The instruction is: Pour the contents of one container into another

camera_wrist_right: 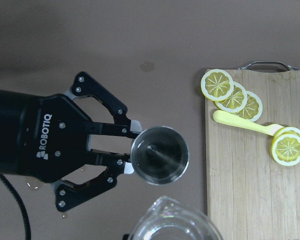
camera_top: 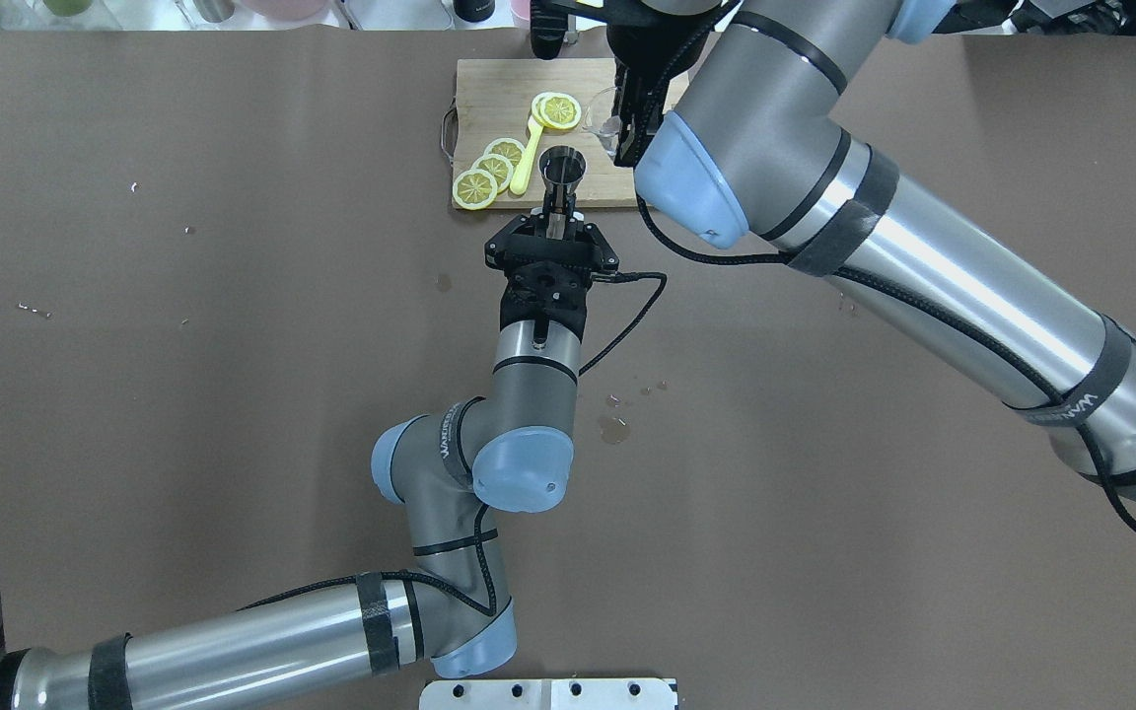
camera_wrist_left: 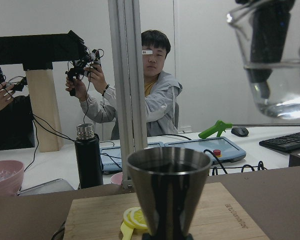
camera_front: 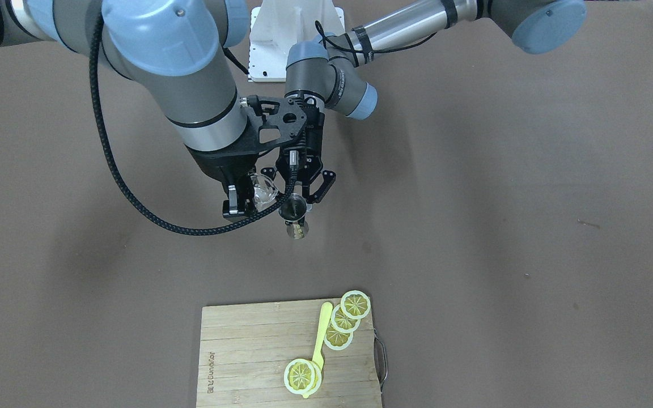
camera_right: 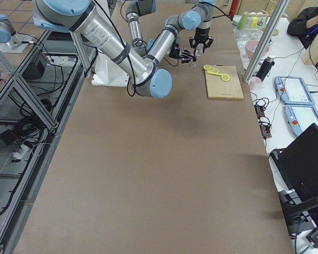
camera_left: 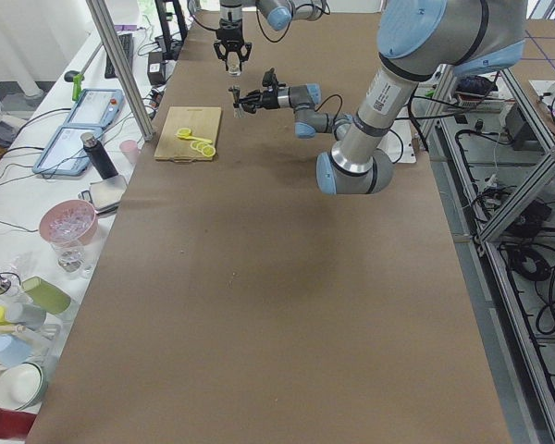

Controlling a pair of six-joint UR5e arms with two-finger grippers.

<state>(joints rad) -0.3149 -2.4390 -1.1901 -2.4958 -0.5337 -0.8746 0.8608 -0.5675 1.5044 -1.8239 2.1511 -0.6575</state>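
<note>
The left pincer [camera_wrist_right: 130, 148] is clamped on the steel jigger [camera_wrist_right: 159, 155], which stands upright at its fingertips, mouth up, above the worktop [camera_front: 474, 226]. The right pincer [camera_front: 254, 192] grips the clear glass [camera_wrist_left: 275, 60], which has liquid inside. The glass sits higher than the left pincer's tips, just beside the jigger and not touching it. Beyond those tips lies a cutting board [camera_top: 489, 89] with lemon slices [camera_top: 489, 176].

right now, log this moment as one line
left claw shut on steel jigger, upright | right claw shut on glass of clear liquid, higher than jigger rim | no pour yet
</note>
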